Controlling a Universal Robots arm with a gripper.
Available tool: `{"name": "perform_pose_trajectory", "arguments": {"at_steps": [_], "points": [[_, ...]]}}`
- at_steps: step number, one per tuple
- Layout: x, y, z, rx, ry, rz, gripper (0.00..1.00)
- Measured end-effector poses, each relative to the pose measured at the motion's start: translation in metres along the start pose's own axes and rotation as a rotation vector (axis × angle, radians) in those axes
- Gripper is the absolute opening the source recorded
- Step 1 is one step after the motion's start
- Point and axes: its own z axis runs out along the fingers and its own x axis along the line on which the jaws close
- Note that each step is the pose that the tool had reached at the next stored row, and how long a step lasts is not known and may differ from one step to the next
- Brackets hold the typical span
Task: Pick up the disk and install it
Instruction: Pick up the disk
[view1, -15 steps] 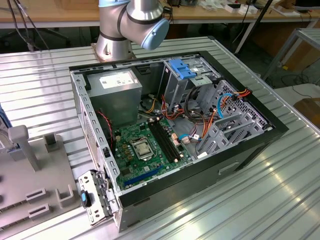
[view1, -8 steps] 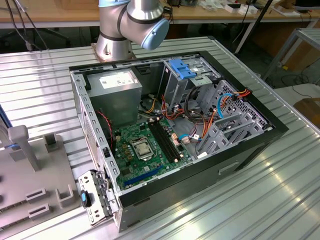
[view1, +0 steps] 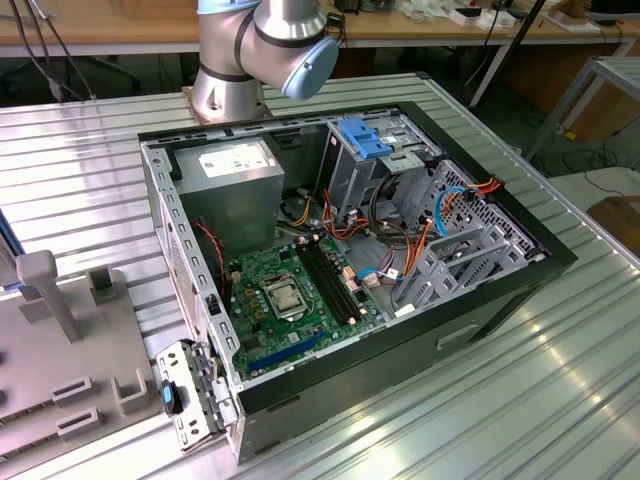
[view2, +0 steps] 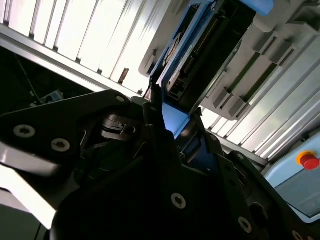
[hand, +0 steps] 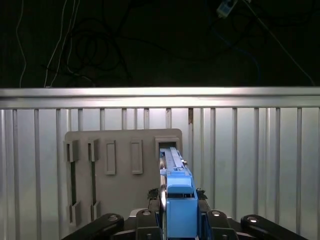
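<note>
Claw (hand: 178, 197) clamps the disk (hand: 173, 162) edge-on, its long axis pointing straight away from it.

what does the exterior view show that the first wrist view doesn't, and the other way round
Exterior view: the open computer case with its green motherboard, the power-supply box and the arm's base.
First wrist view: the claw shut on the disk, seen edge-on.
Both: the grey holder plate on the ribbed metal table.

Ribbed metal table (view1: 560, 400) (wooden desks (view1: 100, 25) behind).
</note>
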Motion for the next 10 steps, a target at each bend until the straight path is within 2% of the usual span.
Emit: {"name": "perform_pose_trajectory", "arguments": {"at_steps": [1, 7, 10], "points": [[0.0000, -0.0001, -0.0046, 0.0001, -0.0002, 0.000, 0.37], [0.0001, -0.0004, -0.0193, 0.0001, -0.0009, 0.000, 0.37], [0.0001, -0.0005, -0.0295, 0.0000, -0.0011, 0.000, 0.37]]}}
